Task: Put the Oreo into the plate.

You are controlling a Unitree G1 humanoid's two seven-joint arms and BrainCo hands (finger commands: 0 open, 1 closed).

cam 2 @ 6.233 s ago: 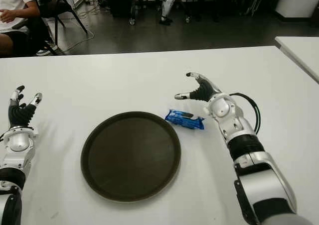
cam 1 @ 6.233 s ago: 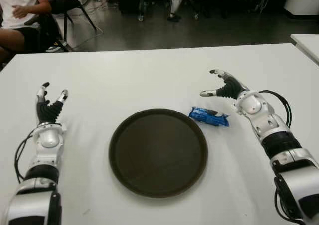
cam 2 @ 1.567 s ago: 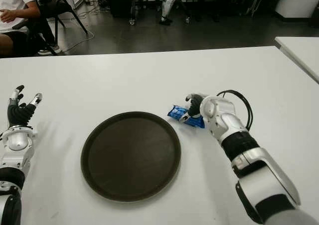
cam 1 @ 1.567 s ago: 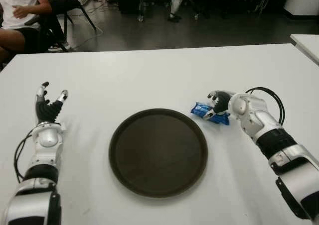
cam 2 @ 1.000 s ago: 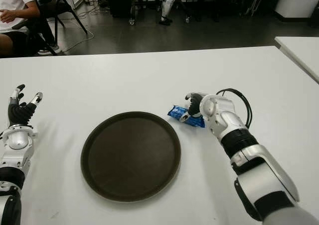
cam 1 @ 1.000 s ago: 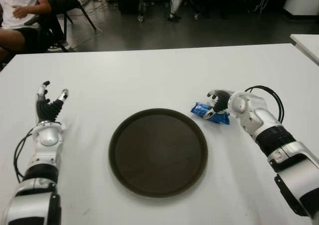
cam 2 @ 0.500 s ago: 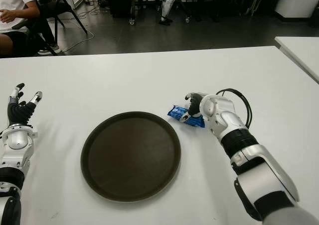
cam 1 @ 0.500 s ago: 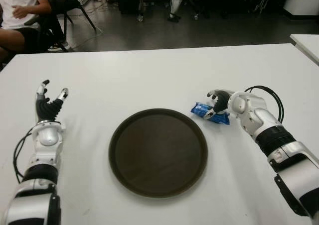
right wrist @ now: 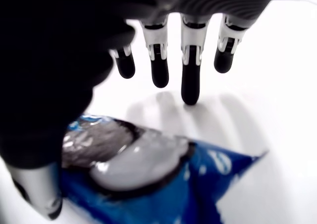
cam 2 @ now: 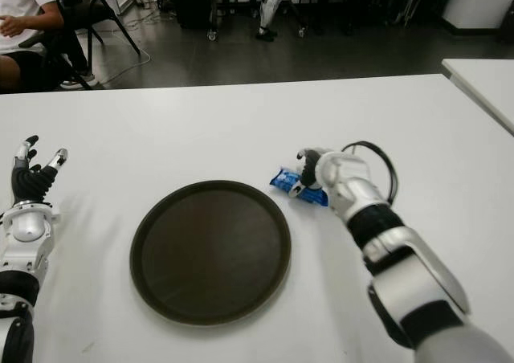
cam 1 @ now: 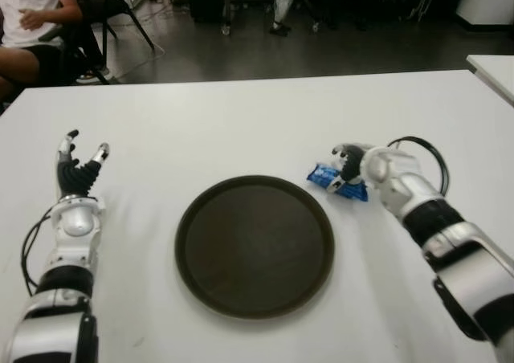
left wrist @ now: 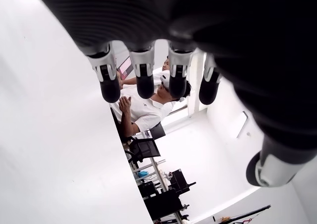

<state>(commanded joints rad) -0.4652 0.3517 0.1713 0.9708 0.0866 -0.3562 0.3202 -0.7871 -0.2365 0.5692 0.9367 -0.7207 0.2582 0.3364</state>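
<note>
Now the right hand sits over the Oreo, fingers apart, ready to grab it beside the plate. The left hand waits, fingers apart, left of the plate.

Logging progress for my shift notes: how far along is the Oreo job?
Done: the right hand has reached the blue Oreo packet on the white table. In hand: fingers extended over it, no closed grasp visible. Left: lift it into the empty dark round plate. The left hand is idle, left of the plate.
</note>
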